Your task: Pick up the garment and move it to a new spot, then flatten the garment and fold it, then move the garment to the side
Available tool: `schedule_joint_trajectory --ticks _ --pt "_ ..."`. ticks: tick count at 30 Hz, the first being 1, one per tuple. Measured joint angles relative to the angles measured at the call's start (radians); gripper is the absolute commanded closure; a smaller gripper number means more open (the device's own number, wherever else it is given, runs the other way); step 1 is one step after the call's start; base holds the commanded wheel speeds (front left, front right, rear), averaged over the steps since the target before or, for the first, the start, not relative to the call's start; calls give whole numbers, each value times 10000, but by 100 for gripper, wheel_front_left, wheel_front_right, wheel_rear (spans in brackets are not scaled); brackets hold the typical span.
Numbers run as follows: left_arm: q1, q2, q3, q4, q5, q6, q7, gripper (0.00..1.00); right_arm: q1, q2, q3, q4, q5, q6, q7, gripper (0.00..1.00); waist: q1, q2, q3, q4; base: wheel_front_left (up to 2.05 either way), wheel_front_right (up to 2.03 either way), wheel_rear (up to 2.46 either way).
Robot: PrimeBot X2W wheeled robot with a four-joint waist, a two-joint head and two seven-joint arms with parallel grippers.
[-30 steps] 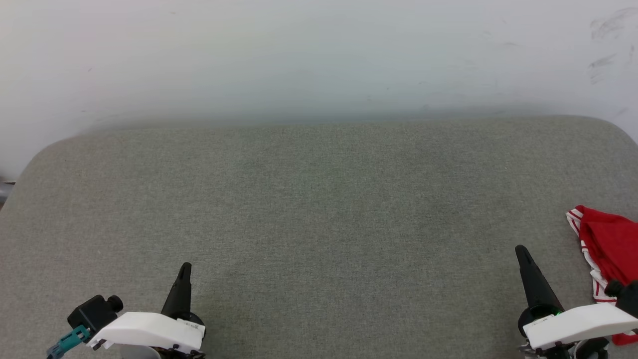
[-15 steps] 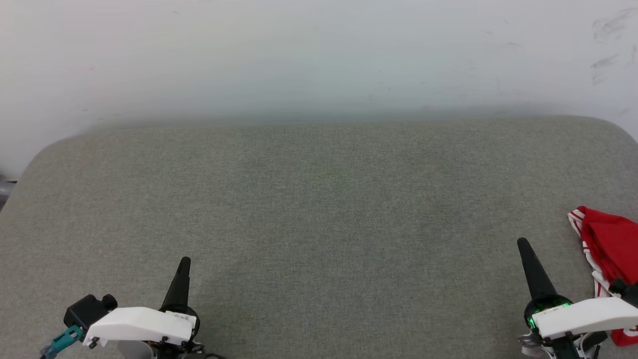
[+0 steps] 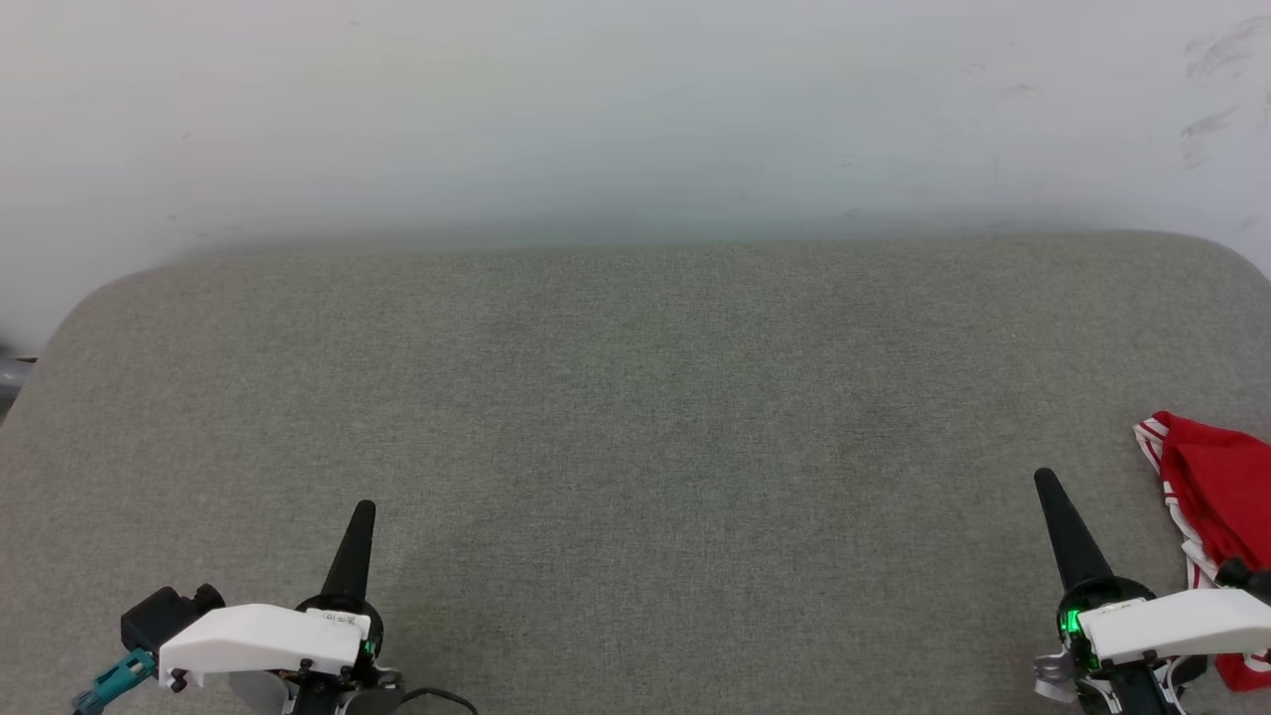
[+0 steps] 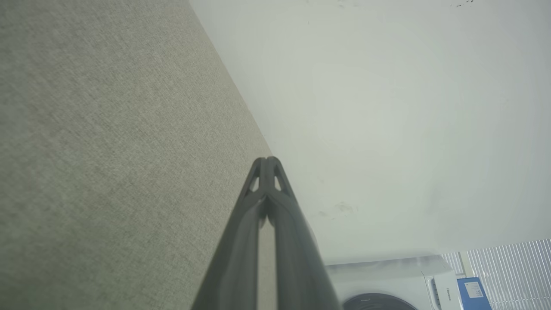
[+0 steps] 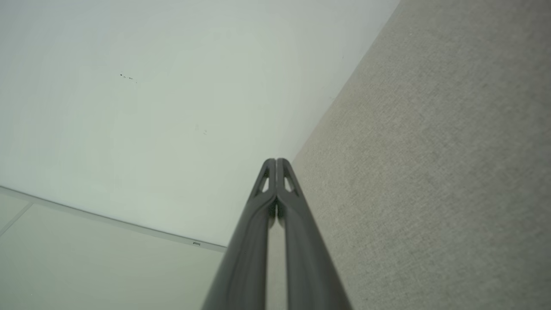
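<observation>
A big grey counter [image 3: 635,417] with a cloth top stands against a plain white wall [image 3: 635,109]. The garment [image 3: 1216,477] lies in a folded bundle at the far right edge of the counter, near the right gripper [image 3: 1045,482]. Part of it runs out of the head view. It is red, with white-and-red stripes on the trim.

It looks light, soft and floppy, so it should bend and sag when it is lifted, and it won't break. A good place to pinch is likely a raised fold or the striped edge.

The right gripper is squeezed shut with nothing in it. The left gripper [image 3: 364,508] is well apart from the garment and is squeezed shut too, holding nothing.

The cloth top may catch the garment a little if it is dragged. In the left wrist view, a white washing machine [image 4: 387,280] shows near the wall.
</observation>
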Motion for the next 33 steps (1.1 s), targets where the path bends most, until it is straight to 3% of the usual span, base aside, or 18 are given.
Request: schedule_joint_trajectory --ticks 33 --pt "-291 -242 571 90 -2577 -276 744 100 -450 -2 -150 593 2953 0 236 100 0 0 18 89 0 0 0"
